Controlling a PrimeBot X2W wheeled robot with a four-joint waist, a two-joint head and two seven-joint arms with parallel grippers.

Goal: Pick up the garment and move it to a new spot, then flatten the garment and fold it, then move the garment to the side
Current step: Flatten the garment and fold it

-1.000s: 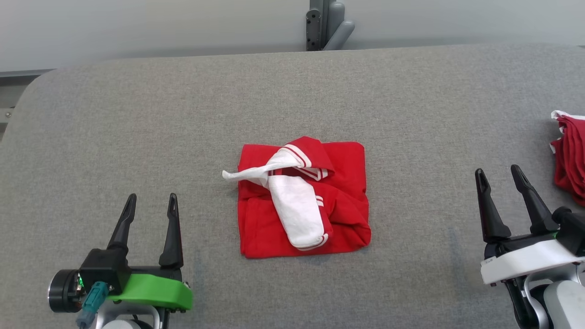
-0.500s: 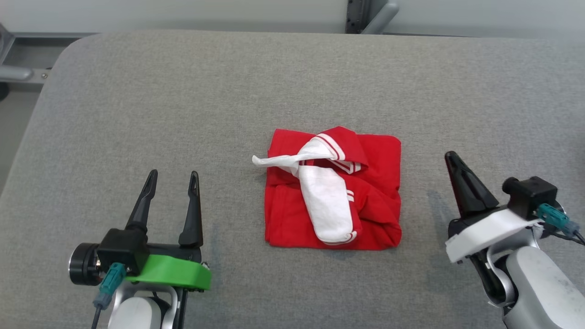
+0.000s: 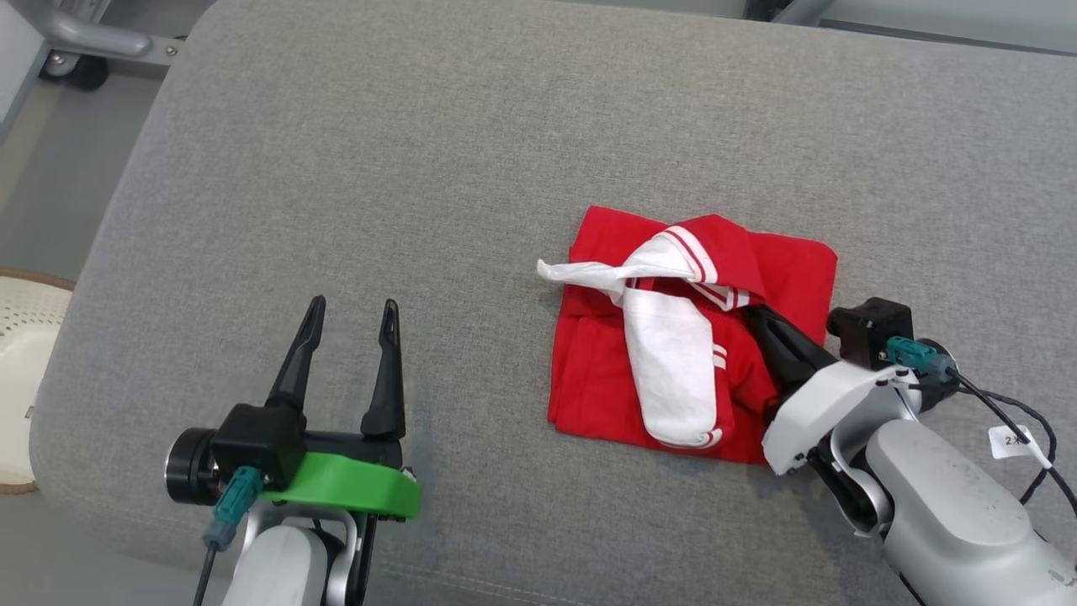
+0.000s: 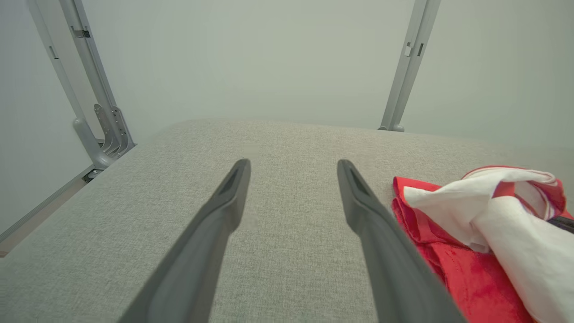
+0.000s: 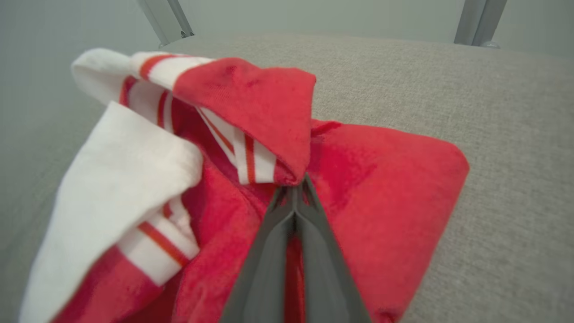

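Observation:
The folded red garment (image 3: 606, 387) with white, red-striped sleeves lies on the grey padded table (image 3: 421, 168), right of centre in the head view. My right gripper (image 3: 753, 313) reaches in over the garment's right side. Seen from the right wrist, that gripper (image 5: 296, 190) has its fingers pressed together, tips tucked under a red sleeve fold of the garment (image 5: 381, 188), with a thin strip of red cloth between them. My left gripper (image 3: 353, 303) stands open over bare table, left of the garment. The left wrist view shows this gripper (image 4: 292, 163) with the garment (image 4: 448, 269) to its right.
A cream perforated object (image 3: 17, 337) sits beyond the table's left edge. Grey metal frame tubes (image 3: 84, 38) stand behind the far left corner, and frame posts (image 4: 399, 67) rise behind the table. A cable with a tag (image 3: 1010, 438) hangs off my right wrist.
The head camera has swung, shifting the whole picture. My right gripper has moved left onto the garment's right side and shut. The left gripper has kept its pose, open.

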